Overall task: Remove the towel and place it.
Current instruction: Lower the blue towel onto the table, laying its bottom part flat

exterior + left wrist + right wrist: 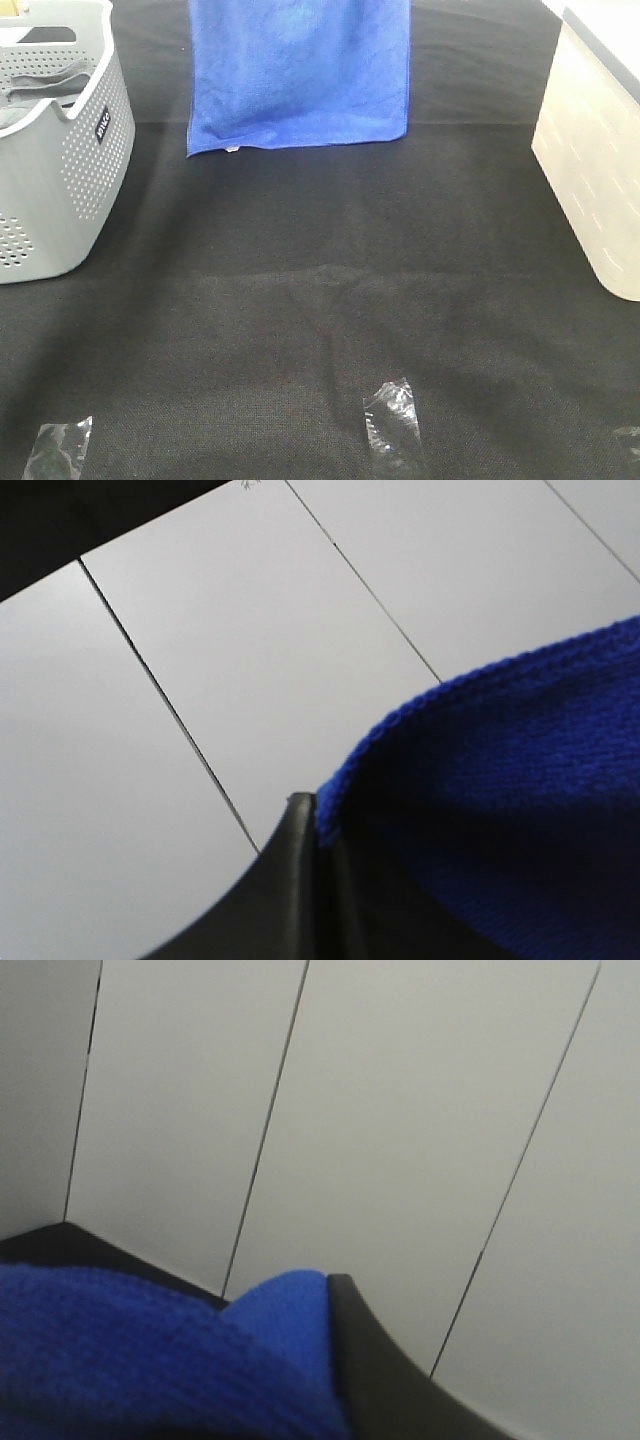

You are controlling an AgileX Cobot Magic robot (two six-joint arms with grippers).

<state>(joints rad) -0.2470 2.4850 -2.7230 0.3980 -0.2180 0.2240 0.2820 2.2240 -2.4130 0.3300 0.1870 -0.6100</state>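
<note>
The towel (298,70) hangs as a flat blue sheet at the far side of the desk (320,300), midway between the grey basket (80,170) on the left and the pale bin (590,180) on the right, and well apart from both. Its top runs out of the high view, so the grip shows only in the wrist cameras: the left fingers (295,880) are pressed together on one stitched upper edge, and the right fingers (380,1380) are clamped on the other upper corner, with blue cloth bunched against the dark pad. The cloth therefore lies straight below both sets of fingers, long axis vertical, and neither arm is nearer; they share the top edge. The bottom hem, with its small white tag (232,149) at the left corner, is level and close to the desk, though I cannot tell whether it touches. Placing it will probably mean both arms travelling together, keeping the top edge taut so the hem lands first and the sheet spreads flat.
</note>
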